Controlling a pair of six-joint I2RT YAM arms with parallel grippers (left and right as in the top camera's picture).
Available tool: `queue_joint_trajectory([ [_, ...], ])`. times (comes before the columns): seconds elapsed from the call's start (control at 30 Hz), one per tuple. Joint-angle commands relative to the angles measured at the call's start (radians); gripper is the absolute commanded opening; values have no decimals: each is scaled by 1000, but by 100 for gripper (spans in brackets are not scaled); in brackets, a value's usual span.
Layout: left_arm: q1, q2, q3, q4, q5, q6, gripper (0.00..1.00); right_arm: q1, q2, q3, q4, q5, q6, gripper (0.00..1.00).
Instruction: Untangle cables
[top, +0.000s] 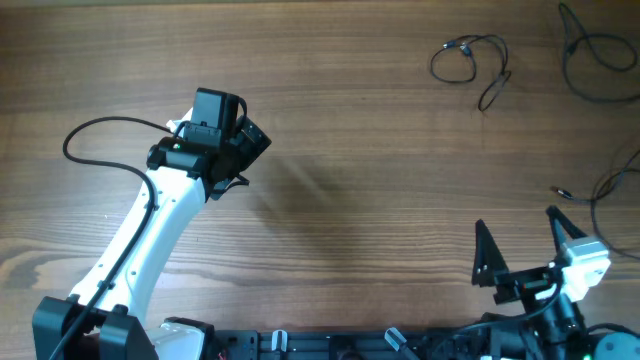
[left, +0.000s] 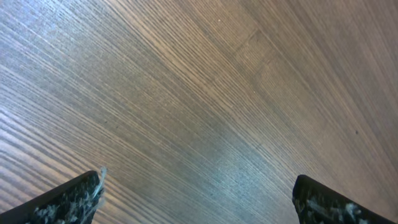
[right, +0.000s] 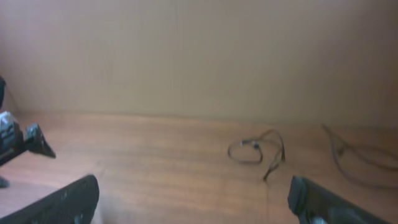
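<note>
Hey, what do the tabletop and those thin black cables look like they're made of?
Table: wood or wood-look laminate, matte brown with long straight grain lines; can't tell which. Cables: thin black wire, probably plastic or rubber jacketed, since they lie in limp loose loops.

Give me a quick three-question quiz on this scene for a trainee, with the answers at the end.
1. True or false: the left gripper holds a cable.
2. The thin cables lie toward which arm's side: A left, B right?
3. Fill in: the right gripper is ____ (open or shut).
Key: 1 false; 2 B; 3 open.
</note>
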Motion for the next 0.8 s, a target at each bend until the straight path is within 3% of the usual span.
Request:
queue_joint_trajectory([
  [0.0, 0, 5, 3, 0, -17, 9, 100, 2, -51, -97, 96, -24, -16, 100],
  [0.4, 0, 5, 3, 0, -17, 9, 100, 45, -52, -471, 611, 5, 37, 100],
  [0.57, 0, 5, 3, 0, -17, 9, 100, 85, -52, -581, 701, 143, 147, 100],
  [0.77, 0, 5, 3, 0, -17, 9, 100, 87, -52, -687, 750, 149, 201, 100],
])
